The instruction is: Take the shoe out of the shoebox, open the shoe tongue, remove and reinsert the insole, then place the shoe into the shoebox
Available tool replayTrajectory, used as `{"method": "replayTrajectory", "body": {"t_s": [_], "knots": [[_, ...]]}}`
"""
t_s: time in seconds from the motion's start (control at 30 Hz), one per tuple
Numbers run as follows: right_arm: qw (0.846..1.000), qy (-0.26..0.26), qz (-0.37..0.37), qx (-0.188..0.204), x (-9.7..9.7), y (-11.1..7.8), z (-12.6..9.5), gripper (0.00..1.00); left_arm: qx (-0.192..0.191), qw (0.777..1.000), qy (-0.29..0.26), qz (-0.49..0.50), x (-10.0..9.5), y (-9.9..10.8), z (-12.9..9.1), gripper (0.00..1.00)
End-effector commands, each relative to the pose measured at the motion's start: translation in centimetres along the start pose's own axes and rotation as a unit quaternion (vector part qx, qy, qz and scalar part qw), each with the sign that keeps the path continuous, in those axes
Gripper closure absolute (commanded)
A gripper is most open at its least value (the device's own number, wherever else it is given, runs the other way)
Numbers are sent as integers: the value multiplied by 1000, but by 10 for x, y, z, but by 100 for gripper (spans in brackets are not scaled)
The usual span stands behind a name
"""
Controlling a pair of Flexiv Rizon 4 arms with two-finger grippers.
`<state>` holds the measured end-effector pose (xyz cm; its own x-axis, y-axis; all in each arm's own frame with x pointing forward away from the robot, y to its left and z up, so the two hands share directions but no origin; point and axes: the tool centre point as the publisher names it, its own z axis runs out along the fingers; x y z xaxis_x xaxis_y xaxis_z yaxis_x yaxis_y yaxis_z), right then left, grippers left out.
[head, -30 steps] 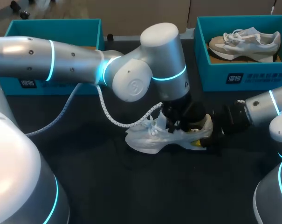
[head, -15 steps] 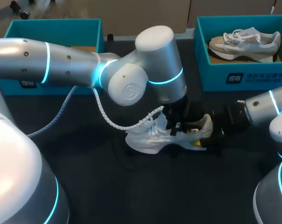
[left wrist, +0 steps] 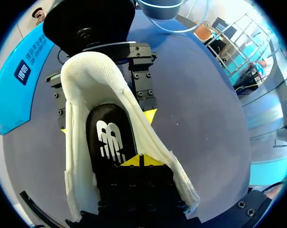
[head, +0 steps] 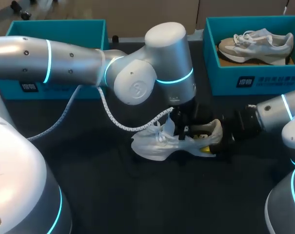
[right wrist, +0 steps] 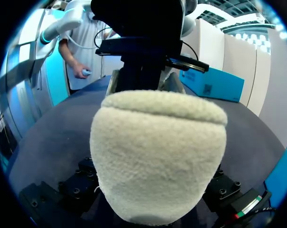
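1. You will likely find the white mesh shoe (head: 162, 144) light and soft. Its sides should buckle, and the heel cup looks firmest, so hold it there.
2. The black insole (left wrist: 110, 142) looks thin and floppy. Pinch its heel edge.
3. The shoe sits outside the teal shoebox (head: 254, 80), near that box's front wall.
4. Your right gripper (head: 209, 140) clamps the heel from both sides. Your left gripper (left wrist: 140, 160) has its tips together inside the shoe, over the insole.
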<state>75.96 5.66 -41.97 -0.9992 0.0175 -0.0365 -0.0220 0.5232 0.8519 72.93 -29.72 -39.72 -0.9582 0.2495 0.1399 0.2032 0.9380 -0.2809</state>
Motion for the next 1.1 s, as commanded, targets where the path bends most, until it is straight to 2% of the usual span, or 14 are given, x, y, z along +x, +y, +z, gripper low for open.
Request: {"method": "replayTrajectory", "body": {"t_s": [0.03, 0.27, 0.57, 0.97, 1.0, 1.07, 1.1], "knots": [[1000, 0, 0, 2, 2, -2, 5, 100, 0, 1000, -1, 0, 2, 0, -1, 100], [1000, 0, 0, 2, 2, -2, 5, 100, -8, 1000, 5, -16, 2, -1, -4, 100], [1000, 0, 0, 2, 2, -2, 5, 100, -44, 999, 7, -27, 9, 1, -4, 100], [1000, 0, 0, 2, 2, -2, 5, 100, -41, 999, 7, -25, 12, 2, 9, 100], [1000, 0, 0, 2, 2, -2, 5, 100, -40, 999, 4, -25, 11, 2, 10, 97], [1000, 0, 0, 2, 2, -2, 5, 100, -42, 999, 0, -25, 10, 2, 10, 78], [1000, 0, 0, 2, 2, -2, 5, 100, -42, 999, -3, -24, 9, 2, 9, 75]]}}
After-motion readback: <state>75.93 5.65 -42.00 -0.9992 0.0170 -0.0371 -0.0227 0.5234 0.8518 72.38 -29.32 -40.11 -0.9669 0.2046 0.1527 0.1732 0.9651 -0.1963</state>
